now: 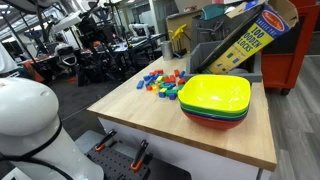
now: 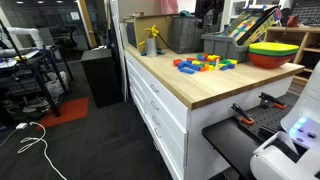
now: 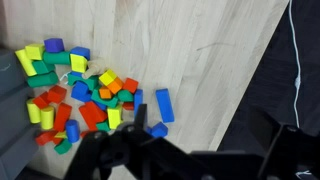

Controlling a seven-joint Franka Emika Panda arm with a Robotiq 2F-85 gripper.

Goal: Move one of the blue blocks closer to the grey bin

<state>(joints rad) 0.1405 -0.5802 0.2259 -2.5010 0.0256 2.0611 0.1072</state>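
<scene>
gripper (image 3: pixel 125 155) | low in wrist view | jaws blurred, state open

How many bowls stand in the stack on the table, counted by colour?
Yellow bowl: 1
Green bowl: 1
Red bowl: 1
Total: 3

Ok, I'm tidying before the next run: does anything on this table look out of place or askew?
The coloured blocks lie in a loose scattered heap on the table. A yellow box leans at a slant in or against the grey bin. The stacked bowls sit neatly.
</scene>
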